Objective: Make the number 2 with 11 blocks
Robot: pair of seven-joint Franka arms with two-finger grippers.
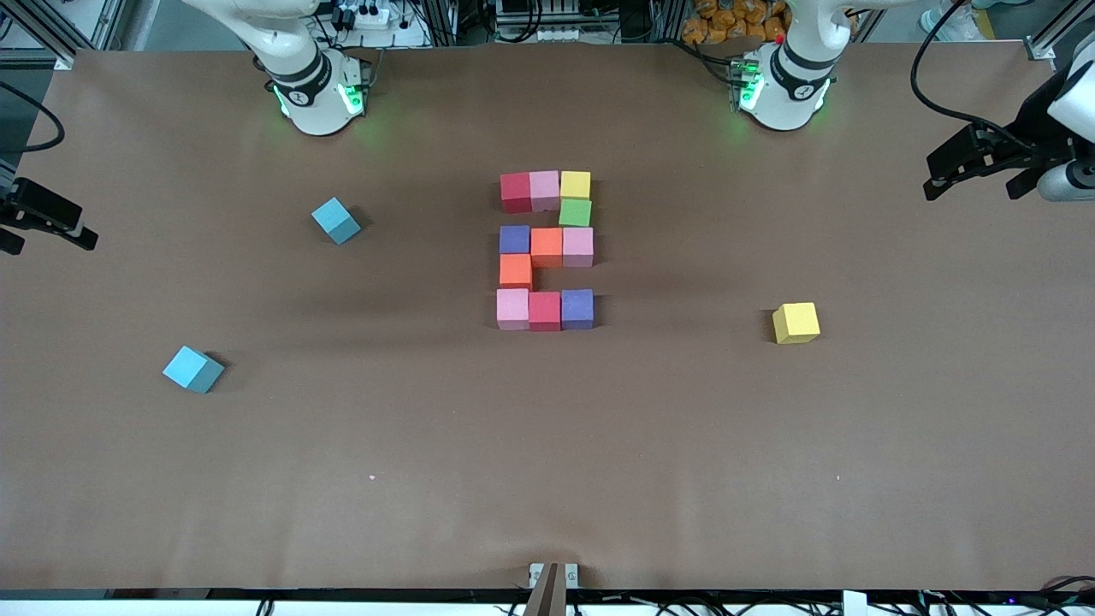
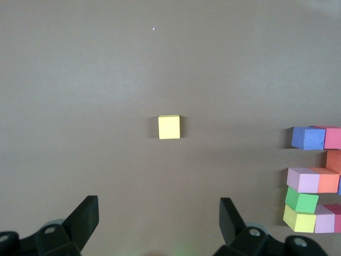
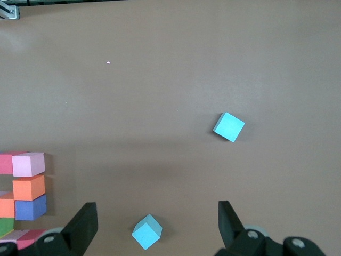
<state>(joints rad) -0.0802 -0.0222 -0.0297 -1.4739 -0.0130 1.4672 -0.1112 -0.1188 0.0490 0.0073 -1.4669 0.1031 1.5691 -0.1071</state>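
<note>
The number 2 [image 1: 546,249] lies mid-counter [image 1: 547,445], built of eleven touching blocks: red, pink and yellow in the row nearest the robots' bases, green under the yellow, then purple, orange and pink, a single orange, and pink, red and purple in the row nearest the front camera; both pairs of jaws are well clear of it.

The left gripper [image 1: 975,171] hangs over the counter's edge at the left arm's end, its jaws spread wide and holding nothing; in the left wrist view a loose yellow cube [image 2: 169,127] lies ahead of the open jaws, roughly centred between them, and the digit sits off to one side of them.

The right gripper [image 1: 38,224] waits at the right arm's end, jaws likewise wide apart and empty; in the right wrist view one light-blue cube [image 3: 147,232] lies between the jaws' tips, a second light-blue cube [image 3: 229,127] lies farther ahead, and the digit's blocks show off to the side.
</note>
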